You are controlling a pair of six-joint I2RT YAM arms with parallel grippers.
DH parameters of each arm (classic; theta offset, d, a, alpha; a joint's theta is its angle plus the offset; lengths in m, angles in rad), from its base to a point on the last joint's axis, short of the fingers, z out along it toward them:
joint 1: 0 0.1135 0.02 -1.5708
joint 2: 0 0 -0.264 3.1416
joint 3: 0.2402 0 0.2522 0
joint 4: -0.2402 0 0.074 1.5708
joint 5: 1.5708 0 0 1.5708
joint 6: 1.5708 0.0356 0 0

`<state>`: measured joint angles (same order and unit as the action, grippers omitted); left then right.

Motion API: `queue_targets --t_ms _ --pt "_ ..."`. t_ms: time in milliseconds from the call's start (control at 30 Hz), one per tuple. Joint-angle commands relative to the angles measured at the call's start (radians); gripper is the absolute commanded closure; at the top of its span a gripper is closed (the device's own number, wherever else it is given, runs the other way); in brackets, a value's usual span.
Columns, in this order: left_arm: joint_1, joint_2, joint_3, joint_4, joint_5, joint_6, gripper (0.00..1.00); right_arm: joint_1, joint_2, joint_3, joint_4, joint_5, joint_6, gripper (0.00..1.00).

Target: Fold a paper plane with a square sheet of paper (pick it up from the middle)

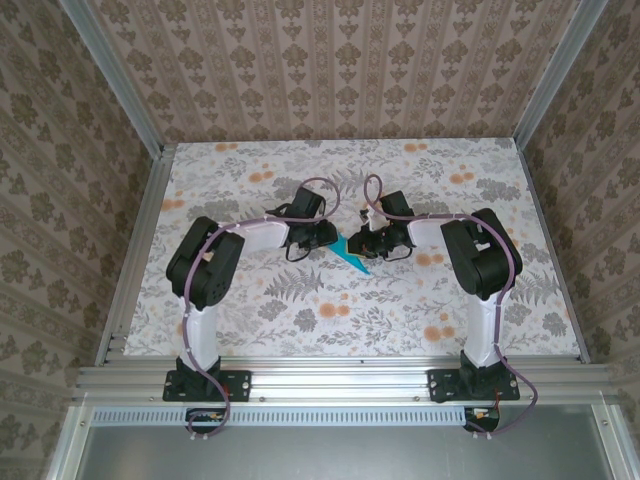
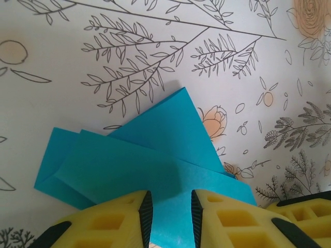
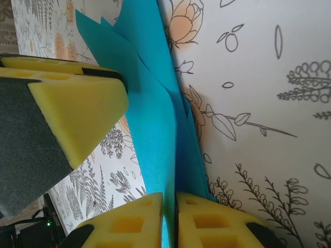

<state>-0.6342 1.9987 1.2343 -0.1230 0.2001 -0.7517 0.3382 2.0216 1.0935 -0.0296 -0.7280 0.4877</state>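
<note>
Paper plane point(image 1: 354, 257) part-folded, layered teal flaps with one sharp tip, lying mid-table between the two grippers. Right gripper point(image 3: 169, 223): jaws almost together, only a sliver of gap, a teal layer of the plane pinched in it, so it is gripping the paper; the rest of the plane fans away from the fingertips, flat on the table point(image 1: 250, 300). Left gripper point(image 2: 171, 219): jaws a little apart, narrow gap, teal paper showing through the gap under the tips; the plane's edge sits right at the fingers point(image 2: 119, 217), flaps spreading away from them. Cannot tell if the left tips press on the sheet. In the right wrist view, one left finger point(image 3: 77, 103) is just beside the plane, over its edge. Grippers face each other, close, paper between.
</note>
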Motion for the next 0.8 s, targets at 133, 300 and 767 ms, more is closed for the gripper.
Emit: queue_targets --t_ms 133,300,767 --pt "0.001 0.049 0.024 -0.116 -0.049 -0.030 0.71 0.024 0.013 -0.035 -0.079 0.043 -0.047 0.79" --pt "-0.001 0.055 0.019 -0.121 -0.051 -0.035 0.71 0.025 -0.025 -0.064 -0.092 0.003 -0.051 0.77" --pt "-0.005 0.039 -0.015 -0.089 -0.039 -0.026 0.72 0.024 -0.124 -0.123 -0.103 -0.007 -0.034 0.74"
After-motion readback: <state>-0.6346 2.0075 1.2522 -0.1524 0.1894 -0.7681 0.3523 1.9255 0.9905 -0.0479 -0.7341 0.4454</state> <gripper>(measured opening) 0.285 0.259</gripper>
